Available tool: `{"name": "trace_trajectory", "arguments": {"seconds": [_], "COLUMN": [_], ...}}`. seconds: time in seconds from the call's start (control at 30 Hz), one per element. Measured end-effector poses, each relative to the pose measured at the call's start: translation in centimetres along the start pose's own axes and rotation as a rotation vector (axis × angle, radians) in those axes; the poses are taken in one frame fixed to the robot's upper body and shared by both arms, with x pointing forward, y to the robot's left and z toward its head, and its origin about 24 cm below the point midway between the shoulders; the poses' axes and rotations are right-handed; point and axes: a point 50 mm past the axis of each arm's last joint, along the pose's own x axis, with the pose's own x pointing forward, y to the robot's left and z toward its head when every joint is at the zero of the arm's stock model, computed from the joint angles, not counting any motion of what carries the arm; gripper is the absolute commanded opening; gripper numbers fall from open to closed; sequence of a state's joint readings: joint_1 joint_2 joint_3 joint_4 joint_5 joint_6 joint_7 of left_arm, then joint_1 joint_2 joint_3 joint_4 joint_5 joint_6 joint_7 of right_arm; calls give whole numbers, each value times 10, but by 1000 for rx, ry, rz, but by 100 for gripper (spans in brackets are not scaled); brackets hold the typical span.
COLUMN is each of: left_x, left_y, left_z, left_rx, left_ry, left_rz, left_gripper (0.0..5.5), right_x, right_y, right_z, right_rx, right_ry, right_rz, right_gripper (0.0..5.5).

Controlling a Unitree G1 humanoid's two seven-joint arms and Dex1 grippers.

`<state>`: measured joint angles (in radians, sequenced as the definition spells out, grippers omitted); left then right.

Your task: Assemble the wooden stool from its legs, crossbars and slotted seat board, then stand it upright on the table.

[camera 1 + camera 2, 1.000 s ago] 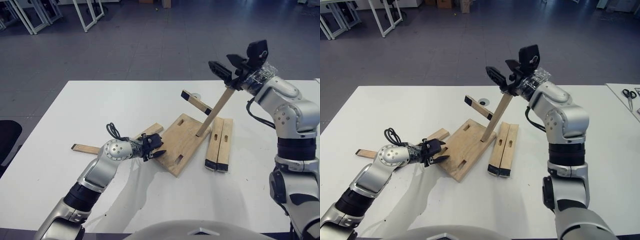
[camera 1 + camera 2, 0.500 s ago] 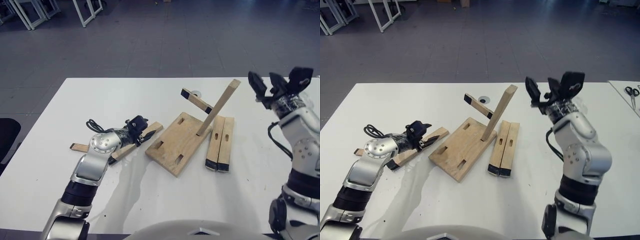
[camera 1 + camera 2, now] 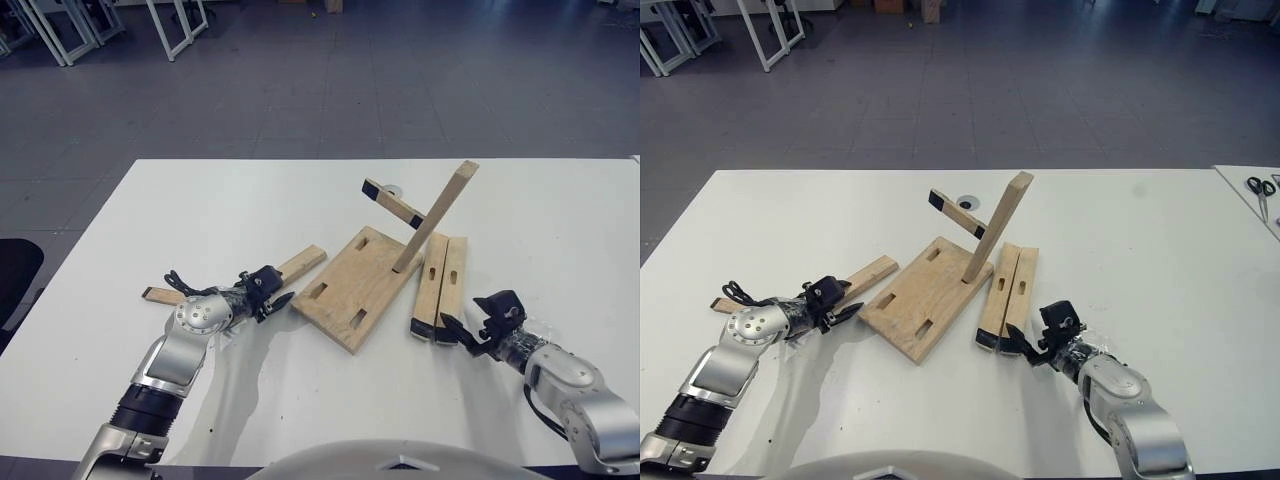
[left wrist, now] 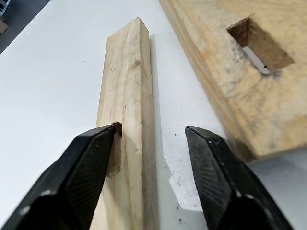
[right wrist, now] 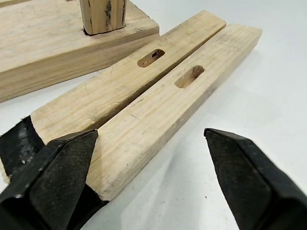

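Observation:
The slotted seat board (image 3: 350, 290) lies flat on the white table (image 3: 200, 210). One leg (image 3: 436, 214) stands tilted in its far slot, with nothing holding it. Behind it lies a black-tipped piece (image 3: 391, 202). Two slotted legs (image 3: 441, 285) lie side by side to the right of the board. My right gripper (image 5: 149, 133) is open low over the table, at their black-tipped near ends (image 5: 19, 143). A slotted leg lies left of the board. My left gripper (image 4: 151, 139) is open over it, one finger (image 4: 93, 163) above its slotted face, the other beside it.
A short wooden piece (image 3: 160, 295) pokes out further left, near my left arm. A small round fitting (image 3: 966, 199) sits in the table behind the board. Scissors (image 3: 1260, 186) lie on a neighbouring surface at the far right.
My right gripper let go of the tilted leg, which stays in the slot, and came down to the near ends of the two slotted legs. My left gripper drew back from the board to the leg on its left.

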<state>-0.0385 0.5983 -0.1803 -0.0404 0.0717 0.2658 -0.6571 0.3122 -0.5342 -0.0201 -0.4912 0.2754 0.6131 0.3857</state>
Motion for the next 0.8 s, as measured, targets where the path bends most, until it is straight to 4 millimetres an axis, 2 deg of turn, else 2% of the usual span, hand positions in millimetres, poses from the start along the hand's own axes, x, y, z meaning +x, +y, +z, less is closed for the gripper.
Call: {"name": "trace_trajectory", "arguments": {"seconds": [0.13, 0.23, 0.33, 0.4, 0.47, 0.53, 0.63, 0.8], "left_x": [-1, -1, -1, 0, 0, 1, -1, -5], "left_y": [-2, -5, -9, -11, -13, -17, -25, -34], "left_z": [-1, -1, 1, 2, 3, 6, 10, 15], "left_rx": [-4, -6, -13, -12, -11, -8, 7, 25], "left_ry": [1, -3, -14, -18, -21, -27, -30, -15], "left_rz": [6, 7, -2, -11, -26, -59, -120, -180], "left_gripper": [273, 273, 273, 273, 273, 273, 273, 273], "right_x": [-7, -16, -17, -16, -14, -9, -13, -13], "right_y": [-8, -32, -44, -39, -31, -22, -3, 19], "right_z": [0, 4, 32, 48, 50, 33, 2, 8], "right_rx": [-76, -152, -218, -235, -163, -8, 179, 207], "right_ry": [21, 22, -92, -153, -164, -91, 53, 55], "right_rz": [-12, -94, -133, -126, -126, -150, -214, -217], "right_gripper": [410, 410, 410, 410, 410, 410, 410, 410]}}
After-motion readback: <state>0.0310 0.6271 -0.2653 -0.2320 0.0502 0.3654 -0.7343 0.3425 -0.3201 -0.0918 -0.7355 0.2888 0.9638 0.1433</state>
